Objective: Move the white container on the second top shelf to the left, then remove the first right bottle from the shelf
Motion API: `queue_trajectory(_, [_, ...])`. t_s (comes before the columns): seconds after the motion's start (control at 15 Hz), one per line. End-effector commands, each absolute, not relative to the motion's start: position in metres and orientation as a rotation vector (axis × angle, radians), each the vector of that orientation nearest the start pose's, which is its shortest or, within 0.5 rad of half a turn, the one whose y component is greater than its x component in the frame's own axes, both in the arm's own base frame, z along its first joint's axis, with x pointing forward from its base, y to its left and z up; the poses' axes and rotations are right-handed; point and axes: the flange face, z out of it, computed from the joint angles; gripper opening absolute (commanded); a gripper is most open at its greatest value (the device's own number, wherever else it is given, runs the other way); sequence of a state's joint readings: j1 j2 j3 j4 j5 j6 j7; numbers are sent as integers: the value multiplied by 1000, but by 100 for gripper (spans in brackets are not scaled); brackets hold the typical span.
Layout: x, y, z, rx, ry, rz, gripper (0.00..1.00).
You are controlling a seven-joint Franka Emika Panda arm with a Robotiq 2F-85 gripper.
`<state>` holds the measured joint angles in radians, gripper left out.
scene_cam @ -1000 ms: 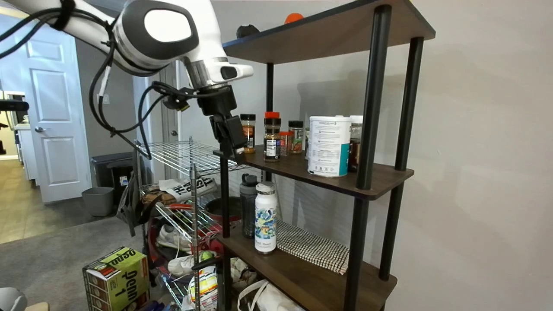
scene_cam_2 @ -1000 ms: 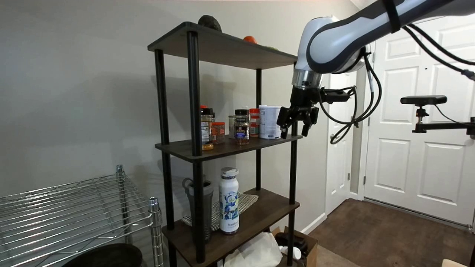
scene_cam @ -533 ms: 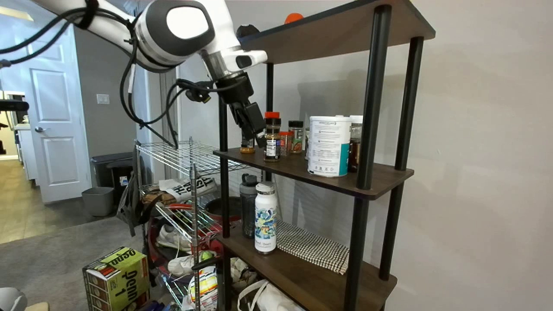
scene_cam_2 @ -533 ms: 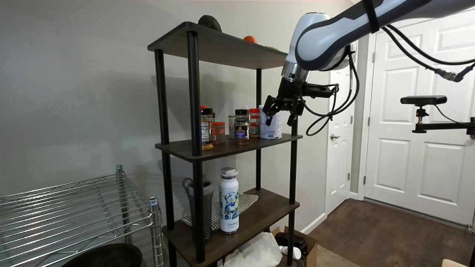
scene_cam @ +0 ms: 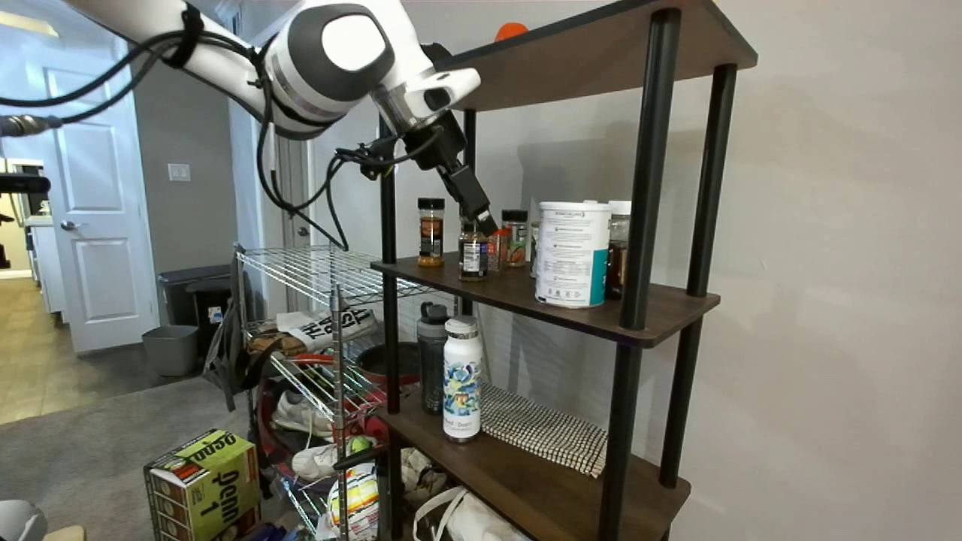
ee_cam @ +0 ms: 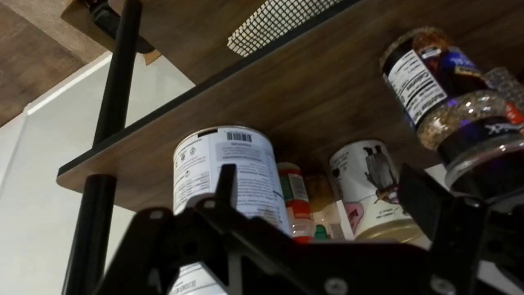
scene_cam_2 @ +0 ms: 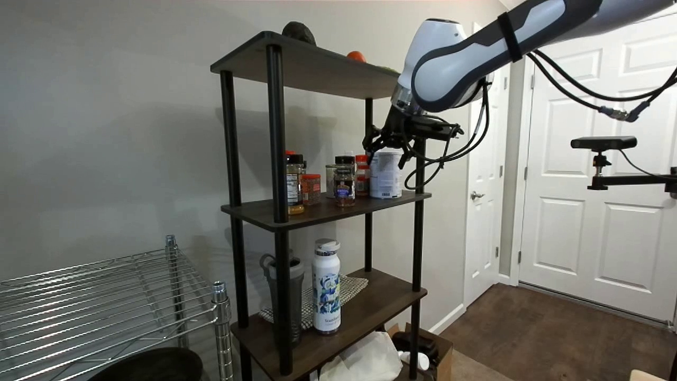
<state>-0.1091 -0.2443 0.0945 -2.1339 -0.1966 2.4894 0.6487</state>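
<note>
One spread pincer (ee_cam: 317, 174) has been brought in toward the right front corner of the shelf (scene_cam: 517, 286) (white tub (scene_cam: 570, 255) ungripped); its leftward shift can presumably be started.

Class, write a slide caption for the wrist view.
Open gripper in the foreground; beyond it, the white container and spice jars stand on the shelf.

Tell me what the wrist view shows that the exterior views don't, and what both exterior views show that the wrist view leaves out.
Only the wrist view shows the dark figure printed on a pale can.
Only the exterior views show the robot arm, the wire rack, the white water bottle and the round orange thing on the top board.
All share the white container, the checked cloth, the brown shelf and the open gripper.
</note>
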Motion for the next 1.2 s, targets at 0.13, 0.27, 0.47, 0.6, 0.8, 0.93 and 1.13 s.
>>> queue_trajectory(0.13, [531, -13, 582, -2847, 1013, -1108, 100])
queue_trajectory(0.27, [531, -11, 584, -2841, 1031, -1123, 100])
queue_trajectory(0.47, [534, -8, 587, -2832, 1060, -1135, 100])
queue_trajectory(0.6, [539, -7, 592, -2820, 1088, -1149, 100])
queue_trajectory(0.8, [546, -9, 602, -2800, 1131, -1172, 100])
queue_trajectory(0.93, [552, -13, 607, -2778, 1181, -1171, 100])
queue_trajectory(1.13, [563, -20, 612, -2666, 1333, -1140, 100])
